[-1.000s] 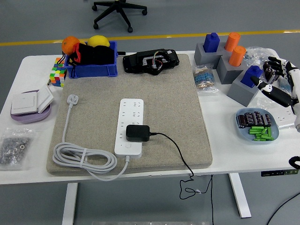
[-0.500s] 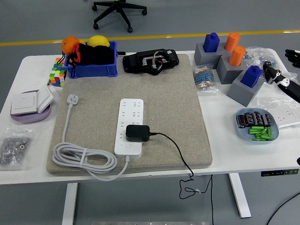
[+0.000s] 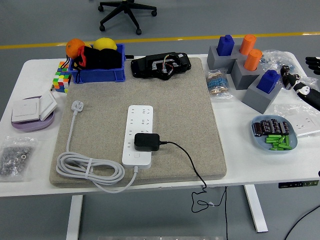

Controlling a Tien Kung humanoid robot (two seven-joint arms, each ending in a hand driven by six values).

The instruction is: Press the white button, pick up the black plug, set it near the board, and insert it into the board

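One table: white top, rectangular, carrying everything listed here.
Mat: grey-beige felt-like pad, square-cornered, covering the table's middle.
Power strip: long white board lying lengthwise on the mat, its white button near the near end; its white cord is coiled at the mat's near left and ends in a white plug head further back.
Black plug: boxy black adapter seated on the strip's near half, its thin black wire running right across the mat and over the table's near edge.
Blue bin: rectangular plastic tray at the mat's far left corner, holding a dark bundle, an orange fruit and a yellow fruit.
Grey blocks: stepped holders at far right, with blue and orange pegs standing in them.
Blue dish: shallow round bowl near the right edge, holding green cylinders and dark cells.
Purple dish: round, at the left edge, with white wall switches stacked on it.
Black device: glossy housing with loose wires, at the mat's far edge.
Cube: multicoloured puzzle beside the bin.
Bag: clear pouch of small metal parts, near left.
Right hand: black-and-white fingers at the right edge, mostly cut off; I cannot tell how they are set.
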